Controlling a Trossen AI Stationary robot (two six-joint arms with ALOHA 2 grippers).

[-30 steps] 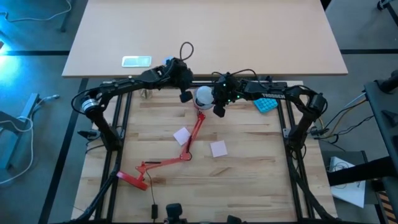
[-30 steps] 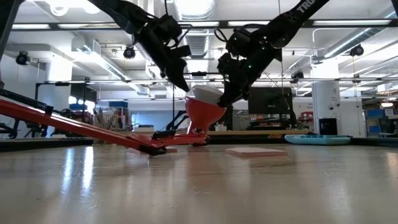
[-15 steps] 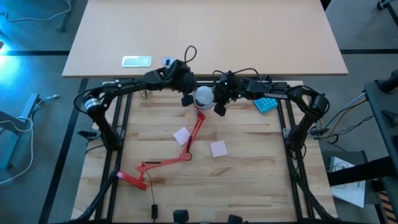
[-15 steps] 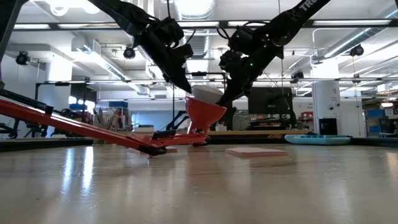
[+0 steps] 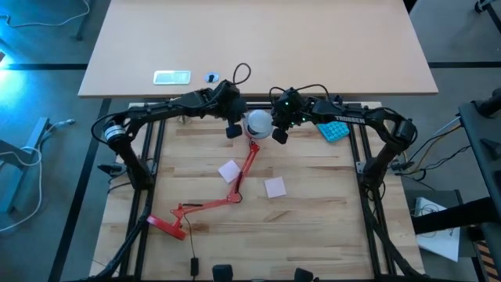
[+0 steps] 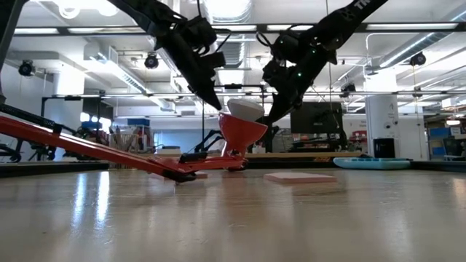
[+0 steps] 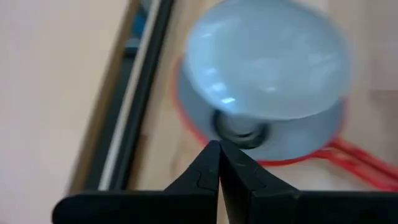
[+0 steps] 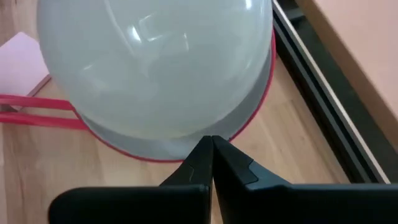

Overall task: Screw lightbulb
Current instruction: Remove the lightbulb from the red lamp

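Observation:
The red lamp (image 5: 235,184) lies on the wooden table, with its foot (image 5: 167,225) near the left front. Its white-lined shade (image 6: 240,132) opens upward at the far middle. The white lightbulb (image 5: 259,122) stands in the shade, grey screw base (image 7: 239,128) down in the socket. My left gripper (image 5: 232,131) is shut and slants down at the shade's left rim. My right gripper (image 5: 279,135) is shut and slants down at the shade's right rim. My left gripper's shut fingertips (image 7: 217,147) stand right at the shade's red rim (image 7: 186,124), slanting down from the left; I cannot tell whether they touch it. My right gripper's shut fingertips (image 8: 210,142) stand at the rim (image 8: 163,158) below the bulb, slanting down from the right; I cannot tell whether they touch.
Two pink sticky notes (image 5: 228,171) (image 5: 275,186) lie beside the lamp's arm. A blue object (image 5: 334,131) lies at the far right under my right arm. The black frame rail (image 5: 188,106) runs along the far edge, with a second table (image 5: 258,47) beyond.
My right gripper has drawn back a little upward and toward the table's right edge. The bulb and the shade stay where they were.

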